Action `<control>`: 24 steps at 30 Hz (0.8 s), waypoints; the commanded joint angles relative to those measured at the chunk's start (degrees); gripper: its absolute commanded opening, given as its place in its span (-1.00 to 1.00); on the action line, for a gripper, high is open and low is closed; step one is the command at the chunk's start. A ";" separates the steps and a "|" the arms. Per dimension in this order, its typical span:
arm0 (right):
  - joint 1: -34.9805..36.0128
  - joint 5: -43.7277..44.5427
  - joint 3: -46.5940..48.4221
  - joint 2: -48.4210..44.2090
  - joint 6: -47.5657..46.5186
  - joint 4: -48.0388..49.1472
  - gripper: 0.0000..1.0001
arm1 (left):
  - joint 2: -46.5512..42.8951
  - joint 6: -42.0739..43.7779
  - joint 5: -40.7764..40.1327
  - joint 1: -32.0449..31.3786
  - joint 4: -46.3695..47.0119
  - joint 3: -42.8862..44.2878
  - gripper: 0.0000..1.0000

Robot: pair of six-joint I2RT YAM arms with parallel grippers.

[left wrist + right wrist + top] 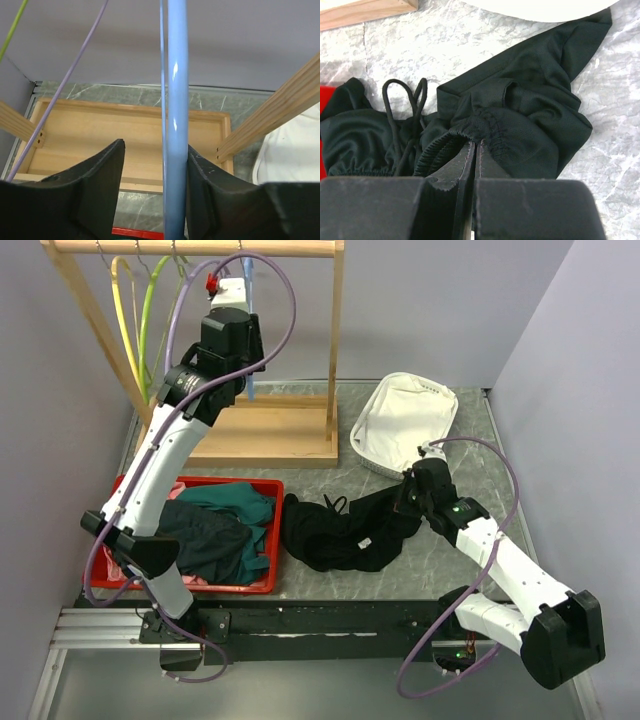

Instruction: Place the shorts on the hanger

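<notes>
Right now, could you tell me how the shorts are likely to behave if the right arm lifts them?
The shorts will probably sag and drape, since they lie crumpled in soft folds. Held only at the waistband by the right end effector, most of the fabric would likely hang below. The loose drawstring may dangle and snag.

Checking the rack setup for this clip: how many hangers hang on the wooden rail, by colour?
Thin yellow plastic hanger: 1
Thin green plastic hanger: 1
Thin lilac-purple hanger: 1
Thin light blue plastic hanger: 1
Total: 4
</notes>
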 commanded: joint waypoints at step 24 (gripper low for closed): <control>-0.31 0.32 1.23 0.41 -1.37 1.61 -1.00 | -11.95 8.41 -0.75 0.40 15.51 -8.28 -0.98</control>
